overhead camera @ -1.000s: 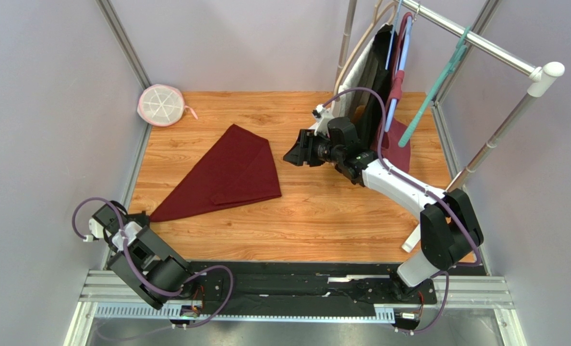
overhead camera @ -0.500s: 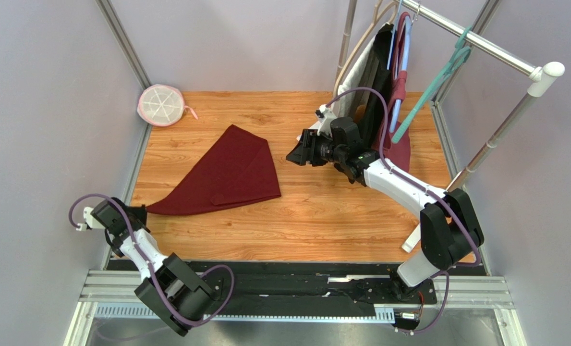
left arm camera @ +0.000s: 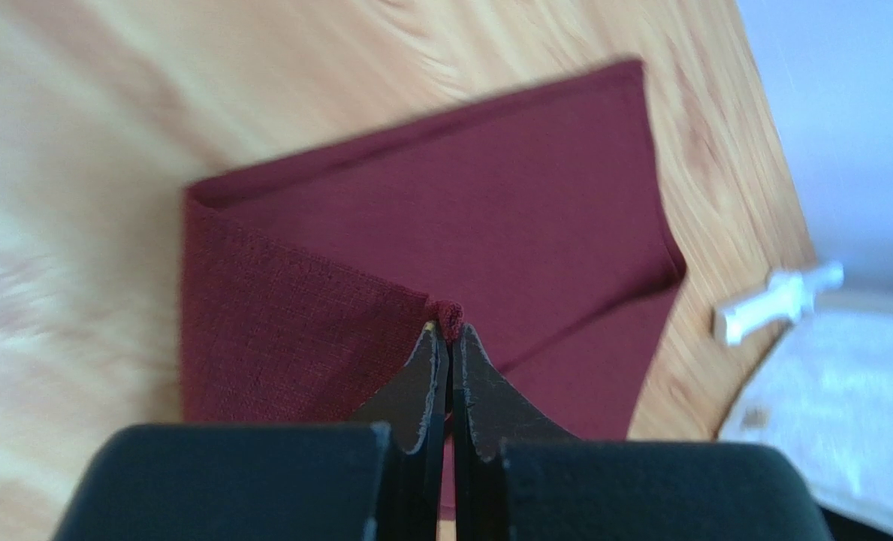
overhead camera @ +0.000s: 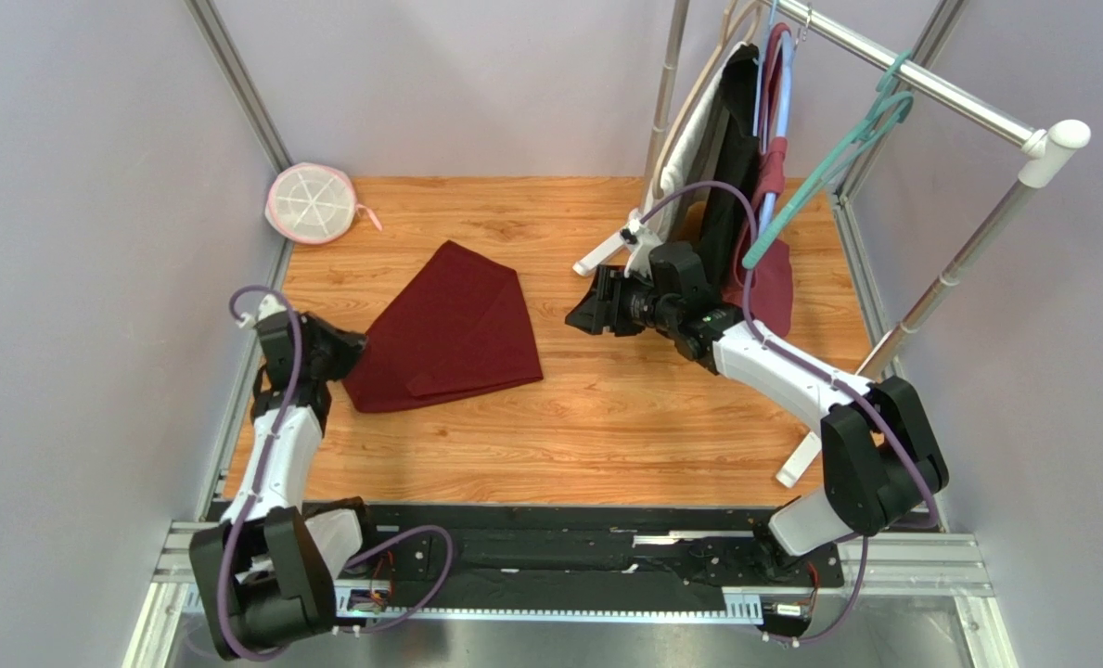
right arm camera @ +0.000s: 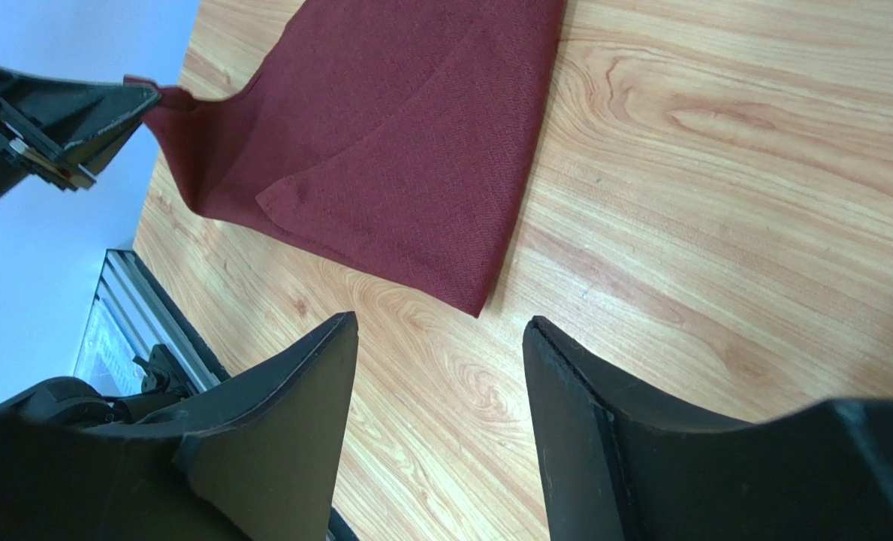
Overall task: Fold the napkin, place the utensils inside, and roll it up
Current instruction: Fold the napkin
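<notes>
Fingers [left arm camera: 419,389] of left gripper [left arm camera: 451,336] pinched shut on near-left corner of napkin [overhead camera: 452,327], folded on table [overhead camera: 626,432] left of centre; right gripper [right arm camera: 439,327] parted, empty, near its right edge; handles soft, light, floppy, so grips best at corners or hems.

Left gripper [left arm camera: 451,336]: swung from the near-left table [overhead camera: 626,418] corner inward, still pinched tight on the napkin's left tip. Napkin: long left point drawn inward and lifted (outline shorter than before). Right gripper [overhead camera: 587,309]: nudged slightly rightward. Teal hanger [overhead camera: 829,170]: swung a little.
</notes>
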`<move>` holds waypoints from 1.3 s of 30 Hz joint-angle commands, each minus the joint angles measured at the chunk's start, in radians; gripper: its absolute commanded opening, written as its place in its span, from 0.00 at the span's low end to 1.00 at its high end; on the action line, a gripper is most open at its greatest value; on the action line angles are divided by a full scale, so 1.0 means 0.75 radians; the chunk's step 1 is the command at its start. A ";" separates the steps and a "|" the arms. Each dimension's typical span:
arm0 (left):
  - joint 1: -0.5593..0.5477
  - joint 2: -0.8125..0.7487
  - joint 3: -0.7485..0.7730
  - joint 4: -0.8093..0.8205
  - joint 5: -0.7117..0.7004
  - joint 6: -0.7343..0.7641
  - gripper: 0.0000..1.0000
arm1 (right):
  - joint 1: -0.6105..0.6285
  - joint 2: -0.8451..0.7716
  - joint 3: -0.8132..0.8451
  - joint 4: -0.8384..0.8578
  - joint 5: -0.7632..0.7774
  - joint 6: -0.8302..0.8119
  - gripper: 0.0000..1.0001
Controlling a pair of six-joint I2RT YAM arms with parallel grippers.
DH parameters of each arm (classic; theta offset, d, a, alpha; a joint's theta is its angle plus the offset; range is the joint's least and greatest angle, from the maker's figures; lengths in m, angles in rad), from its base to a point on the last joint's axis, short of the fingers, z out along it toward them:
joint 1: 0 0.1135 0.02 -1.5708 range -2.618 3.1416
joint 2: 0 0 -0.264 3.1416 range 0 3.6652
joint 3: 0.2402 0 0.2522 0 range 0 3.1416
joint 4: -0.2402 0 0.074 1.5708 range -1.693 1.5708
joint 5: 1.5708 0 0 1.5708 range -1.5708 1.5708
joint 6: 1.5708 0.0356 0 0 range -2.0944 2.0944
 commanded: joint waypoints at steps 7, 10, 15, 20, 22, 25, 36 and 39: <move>-0.431 0.307 0.251 0.268 0.024 0.190 0.00 | -0.004 -0.116 -0.102 0.092 0.062 0.016 0.60; -0.488 0.344 0.280 0.337 0.076 0.214 0.00 | -0.006 -0.131 -0.114 0.077 0.074 0.005 0.59; -0.558 0.414 0.309 0.427 0.178 0.261 0.00 | -0.010 -0.131 -0.126 0.069 0.093 -0.011 0.60; -0.652 0.471 0.362 0.446 0.217 0.341 0.00 | -0.010 -0.118 -0.112 0.061 0.089 -0.013 0.59; -0.673 0.504 0.376 0.438 0.225 0.376 0.00 | -0.012 -0.116 -0.110 0.059 0.093 -0.011 0.59; -0.718 0.559 0.407 0.403 0.243 0.423 0.00 | -0.014 -0.100 -0.102 0.057 0.093 -0.013 0.59; -0.873 0.610 0.397 0.247 0.092 0.581 0.00 | -0.012 -0.065 -0.100 0.059 0.083 -0.007 0.59; -0.873 0.559 0.335 0.276 0.047 0.560 0.00 | -0.012 -0.047 -0.106 0.077 0.052 -0.001 0.59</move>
